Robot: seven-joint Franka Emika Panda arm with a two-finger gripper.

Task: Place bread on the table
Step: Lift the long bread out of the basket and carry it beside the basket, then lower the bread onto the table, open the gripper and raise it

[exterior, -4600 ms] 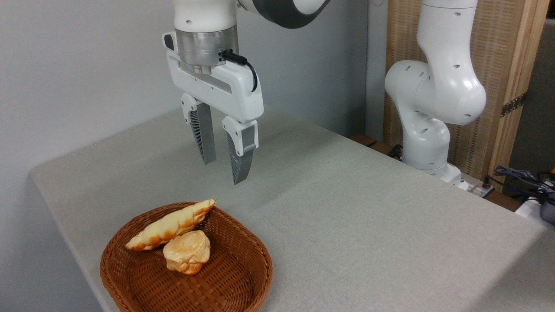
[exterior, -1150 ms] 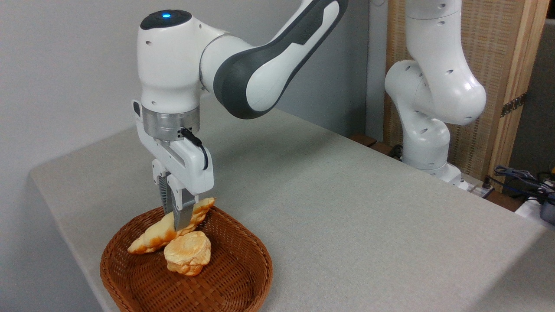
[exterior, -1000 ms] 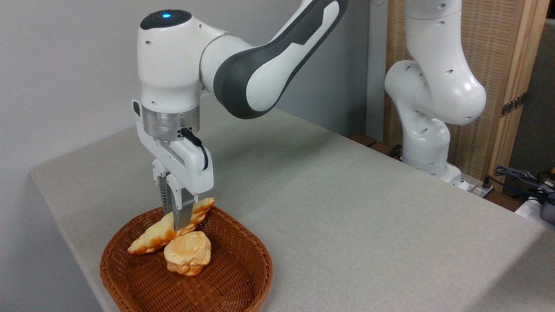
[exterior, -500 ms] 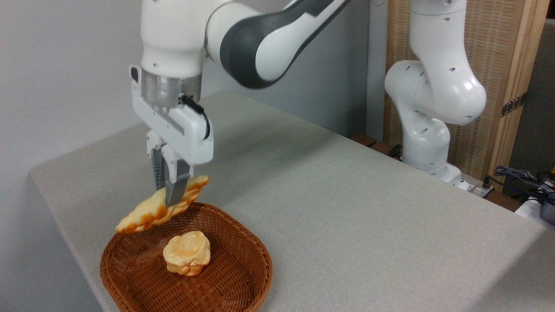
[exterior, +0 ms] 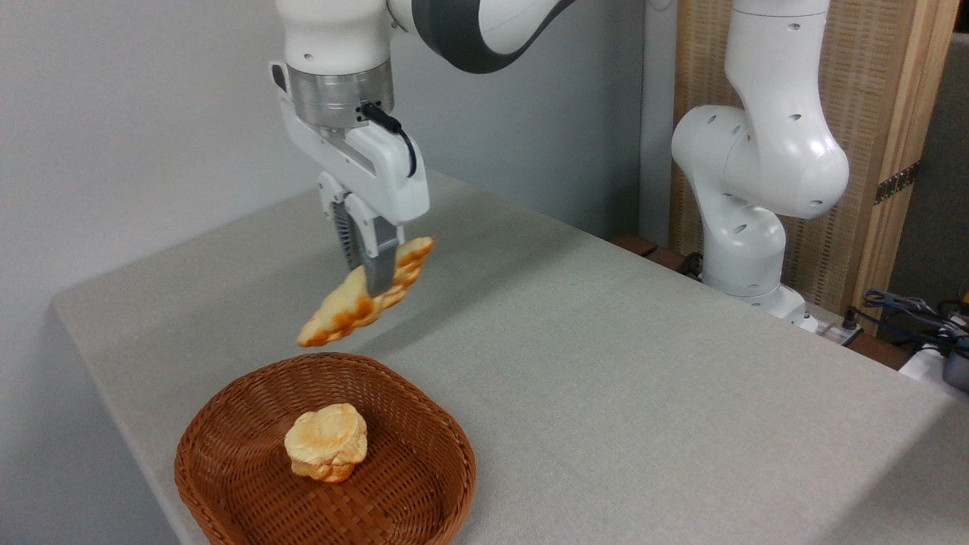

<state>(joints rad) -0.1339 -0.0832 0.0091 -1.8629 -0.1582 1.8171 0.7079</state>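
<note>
1 bun (exterior: 326, 452) in basket (exterior: 424, 499), bread (exterior: 356, 303) seemingly in tool (exterior: 372, 284)

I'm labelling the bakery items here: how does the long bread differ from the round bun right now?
The bread is long, tapered and ridged; the bun is small, round and knobbly. The bread hangs tilted in the air, pinched by the gripper; the bun rests in the basket. The bread is above the table, outside the basket. Both are pale with orange-brown toasting.

Claw (exterior: 372, 281) pointing down — fingers clamped, load held aloft.
</note>
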